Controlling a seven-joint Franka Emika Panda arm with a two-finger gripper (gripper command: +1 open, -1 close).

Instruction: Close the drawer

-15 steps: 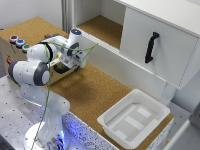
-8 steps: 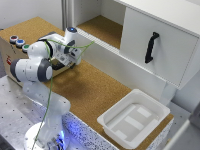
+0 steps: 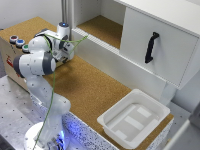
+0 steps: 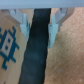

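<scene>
The white arm (image 3: 37,62) folds over at the left of the exterior view, its wrist turned toward the wooden box (image 3: 12,55) at the frame's left edge. The gripper (image 4: 37,20) is closed: its pale fingers (image 4: 22,19) grip a dark handle (image 4: 36,50) between them. The handle is a matte black bar running lengthwise down the wrist view on the drawer (image 4: 60,60) front, pale plywood with a blue printed mark. Round coloured buttons (image 3: 17,41) top the box. The cork-textured desk (image 3: 90,87) also carries a white plastic tray (image 3: 134,120), lower right.
</scene>
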